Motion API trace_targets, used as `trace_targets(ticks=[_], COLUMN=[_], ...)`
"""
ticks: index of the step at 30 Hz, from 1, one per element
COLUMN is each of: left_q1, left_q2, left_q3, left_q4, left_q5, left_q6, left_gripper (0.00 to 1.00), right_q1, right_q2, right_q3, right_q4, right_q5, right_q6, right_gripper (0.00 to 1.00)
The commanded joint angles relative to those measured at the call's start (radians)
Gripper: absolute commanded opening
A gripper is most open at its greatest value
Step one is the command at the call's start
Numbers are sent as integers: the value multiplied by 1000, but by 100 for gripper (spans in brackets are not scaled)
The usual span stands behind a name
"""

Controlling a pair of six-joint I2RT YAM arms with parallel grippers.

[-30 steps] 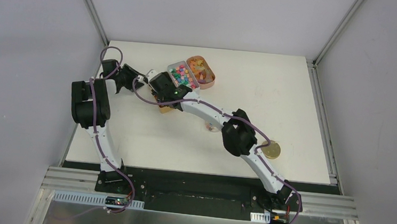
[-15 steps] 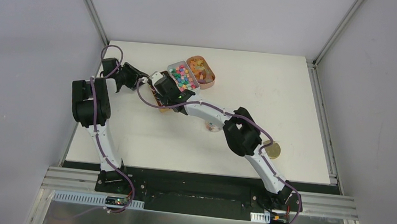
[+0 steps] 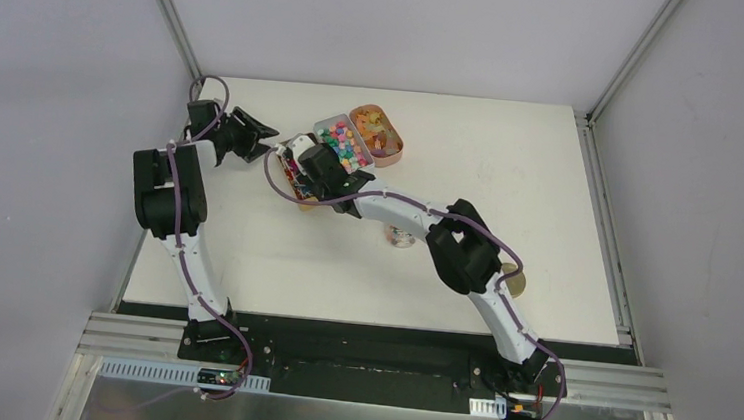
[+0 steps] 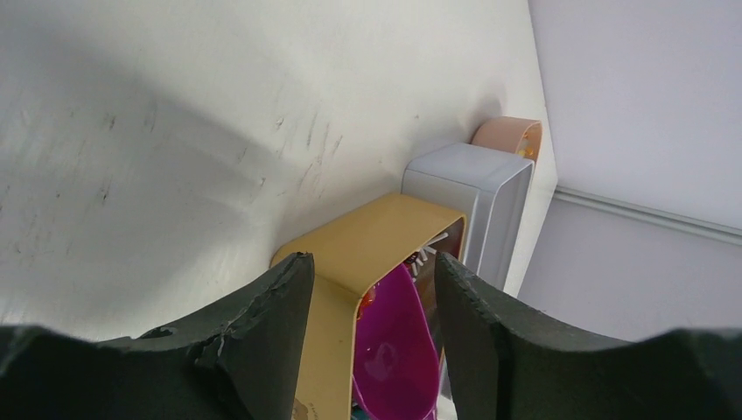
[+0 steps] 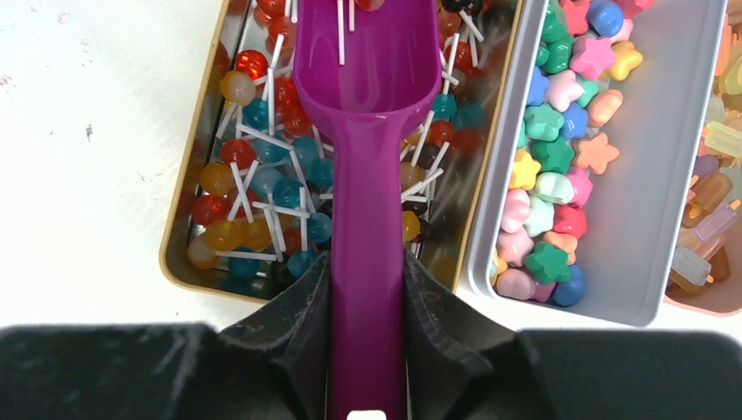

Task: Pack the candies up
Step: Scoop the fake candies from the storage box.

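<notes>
Scooping step. Left gripper (image 4: 372,280) has its jaws apart and empty, just beside gold tin (image 5: 172,259). Candies (image 5: 254,188), stick lollipops, are heaped in that tin. Right gripper (image 5: 367,284) is clamped on the purple scoop (image 5: 367,114) handle, bowl over the heap. Grey tin (image 5: 674,175) touches on the right. Next, I'd say: dig in, lift level, left draws back from tin.
</notes>
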Motion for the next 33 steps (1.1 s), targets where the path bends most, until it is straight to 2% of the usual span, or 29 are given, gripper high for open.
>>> trace_targets(ticks=[1, 11, 20, 33], left_q1=[12, 12, 37, 37], left_q2=[-15, -19, -63, -187], left_q3=[56, 50, 98, 61], left_q4=[-20, -54, -142, -218], left_q5=[-12, -32, -55, -25], left_q6=[51, 67, 125, 172], left_gripper=[54, 54, 54, 55], right_q1=[-4, -4, -4, -4], right_q2=[-115, -167, -268, -437], right_q3=[-32, -80, -210, -421], right_q4=[94, 111, 174, 314], right_q5=[-7, -14, -23, -58], right_q6=[11, -4, -8, -5], right_gripper=[0, 0, 0, 0])
